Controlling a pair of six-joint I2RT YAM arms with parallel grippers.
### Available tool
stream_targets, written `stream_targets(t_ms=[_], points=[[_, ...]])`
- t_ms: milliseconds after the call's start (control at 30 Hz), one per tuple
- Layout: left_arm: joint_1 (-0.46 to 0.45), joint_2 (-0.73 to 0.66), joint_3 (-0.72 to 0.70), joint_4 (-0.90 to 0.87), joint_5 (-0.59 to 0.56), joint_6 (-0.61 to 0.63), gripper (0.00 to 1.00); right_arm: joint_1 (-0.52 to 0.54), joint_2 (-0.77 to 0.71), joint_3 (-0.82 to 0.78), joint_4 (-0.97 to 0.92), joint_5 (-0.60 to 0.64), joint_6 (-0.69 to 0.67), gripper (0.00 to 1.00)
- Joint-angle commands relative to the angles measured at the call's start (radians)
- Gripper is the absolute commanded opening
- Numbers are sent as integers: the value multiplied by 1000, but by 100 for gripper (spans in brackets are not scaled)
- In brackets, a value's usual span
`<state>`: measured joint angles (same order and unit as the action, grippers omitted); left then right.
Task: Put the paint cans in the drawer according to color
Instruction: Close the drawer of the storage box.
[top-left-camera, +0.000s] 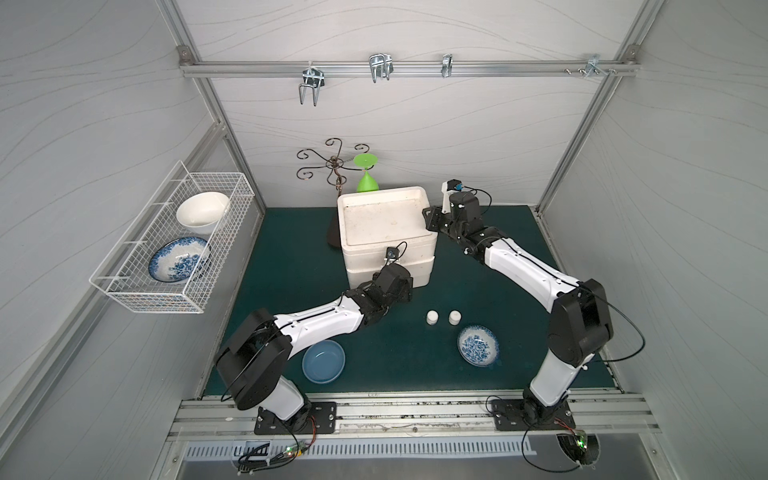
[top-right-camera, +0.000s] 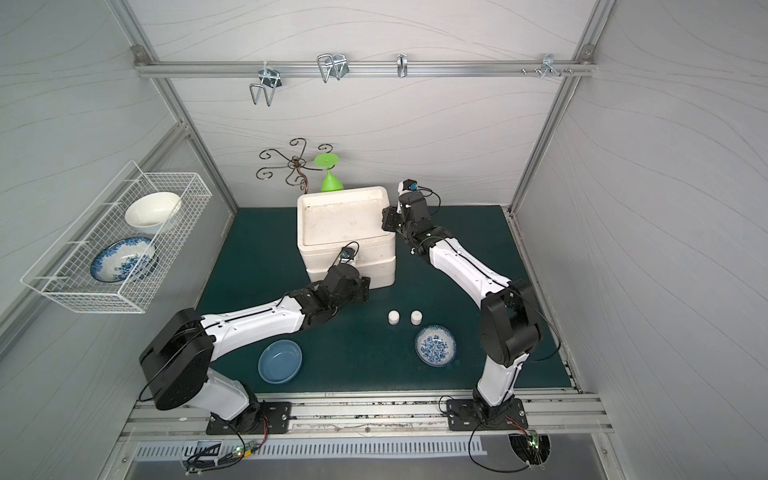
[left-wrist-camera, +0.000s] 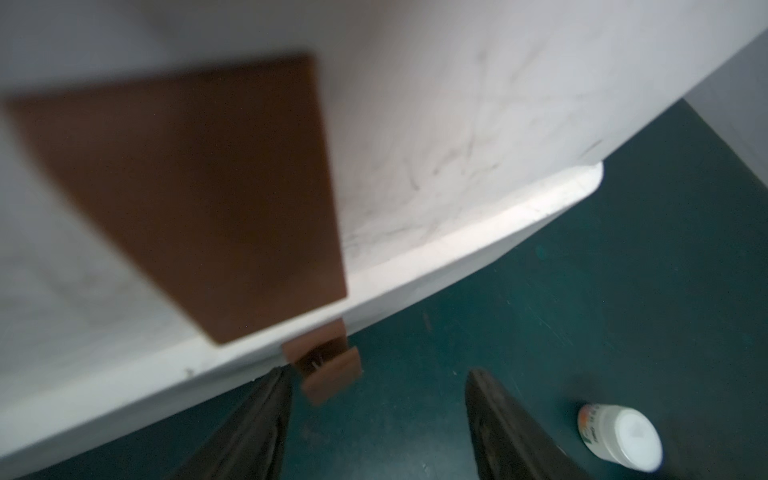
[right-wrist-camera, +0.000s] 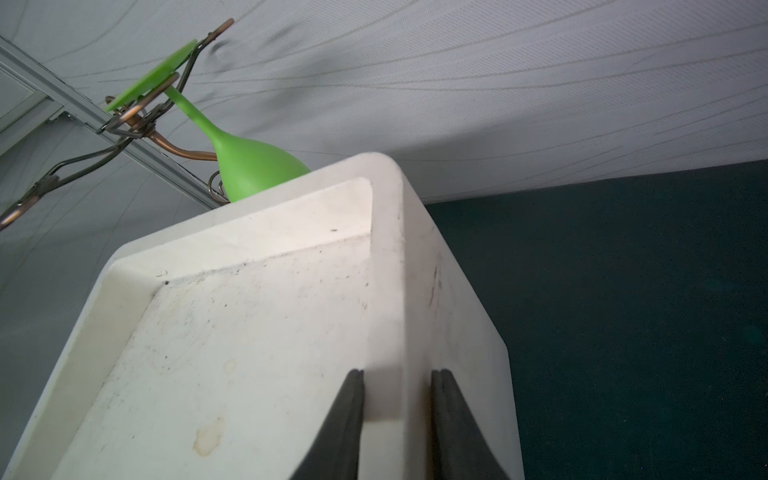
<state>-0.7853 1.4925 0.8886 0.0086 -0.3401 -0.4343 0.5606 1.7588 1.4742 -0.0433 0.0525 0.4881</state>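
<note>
Two white paint cans (top-left-camera: 432, 317) (top-left-camera: 454, 317) stand side by side on the green mat, in both top views (top-right-camera: 393, 317) (top-right-camera: 416, 317). One white can (left-wrist-camera: 623, 438) also shows in the left wrist view, beside one finger. The drawer is part of a white foam unit (top-left-camera: 386, 232) at mid table. My left gripper (left-wrist-camera: 378, 374) is open at the unit's front, just by a small brown pull tab (left-wrist-camera: 328, 365) under a brown label (left-wrist-camera: 187, 187), with nothing between its fingers. My right gripper (right-wrist-camera: 398, 374) is shut on the unit's top rim (right-wrist-camera: 386, 291) at its right side.
A blue bowl (top-left-camera: 323, 360) and a blue-patterned dish (top-left-camera: 478, 345) sit near the front edge. A green upturned goblet (top-left-camera: 367, 183) hangs on a wire rack (top-left-camera: 332, 166) behind the unit. A wire basket (top-left-camera: 124, 291) with two bowls is mounted on the left wall.
</note>
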Motion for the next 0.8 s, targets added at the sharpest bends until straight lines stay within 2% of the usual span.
stream_targets(t_ms=[0,100,233,400,500,567,767], points=[[21,-97,-77,67,65,-88,71,62,82,-70,-312,-241,-6,0],[38,-100,-134,174,7,-55,75,64,91,-53,-326,-245,-7,0],[115,4,-49,160,21,9,76,80,89,-48,-338,-235,-13,0],[136,76,31,153,-132,67,78,94,88,-38,-360,-237,-29,0],[137,36,53,119,-81,54,78,94,84,-40,-369,-241,-38,0],[127,-23,56,54,-25,-6,80,94,82,-40,-372,-240,-43,0],[10,-234,-114,16,-64,-170,79,84,79,-40,-366,-247,-42,0]])
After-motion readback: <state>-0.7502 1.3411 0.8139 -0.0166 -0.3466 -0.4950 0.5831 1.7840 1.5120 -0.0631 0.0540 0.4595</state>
